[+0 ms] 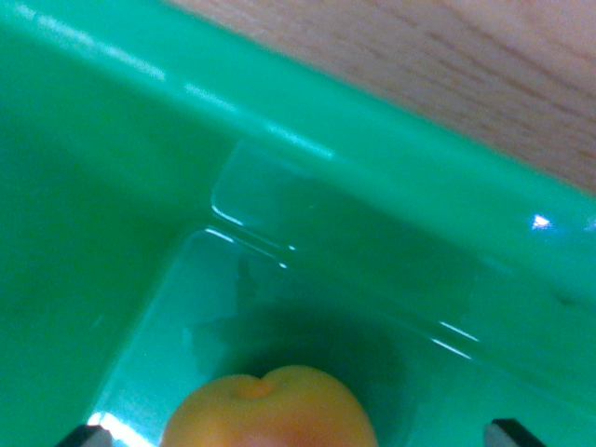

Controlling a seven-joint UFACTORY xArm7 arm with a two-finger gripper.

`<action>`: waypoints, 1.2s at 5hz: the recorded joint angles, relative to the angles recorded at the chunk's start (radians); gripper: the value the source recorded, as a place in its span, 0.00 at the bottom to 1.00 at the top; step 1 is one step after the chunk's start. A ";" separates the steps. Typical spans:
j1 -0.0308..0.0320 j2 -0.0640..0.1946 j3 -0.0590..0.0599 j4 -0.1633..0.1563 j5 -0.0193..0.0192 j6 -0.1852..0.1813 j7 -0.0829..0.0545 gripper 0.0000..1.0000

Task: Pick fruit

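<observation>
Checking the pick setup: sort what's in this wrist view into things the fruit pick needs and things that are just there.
For the job:
- orange fruit, lying in the bin at the bottom of the view
- gripper, fingertips showing either side of the fruit
- green bin, holding the fruit

Just there:
- wooden surface beyond the bin's rim

A green plastic bin (391,168) fills most of the view, its glossy rim running slantwise from upper left to right. Beyond the rim, far right, lies the wooden desk (466,56).

Only the two dark tips of the fingers (86,436) show, spread wide at the bottom corners.
</observation>
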 joint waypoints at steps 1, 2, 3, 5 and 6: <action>0.0041 0.010 0.005 -0.019 0.0047 -0.030 -0.012 0.00; 0.0041 0.010 0.005 -0.019 0.0047 -0.030 -0.012 0.00; 0.0075 0.019 0.009 -0.035 0.0087 -0.055 -0.023 0.00; 0.0102 0.026 0.012 -0.048 0.0119 -0.075 -0.031 0.00; 0.0102 0.026 0.012 -0.048 0.0119 -0.075 -0.031 0.00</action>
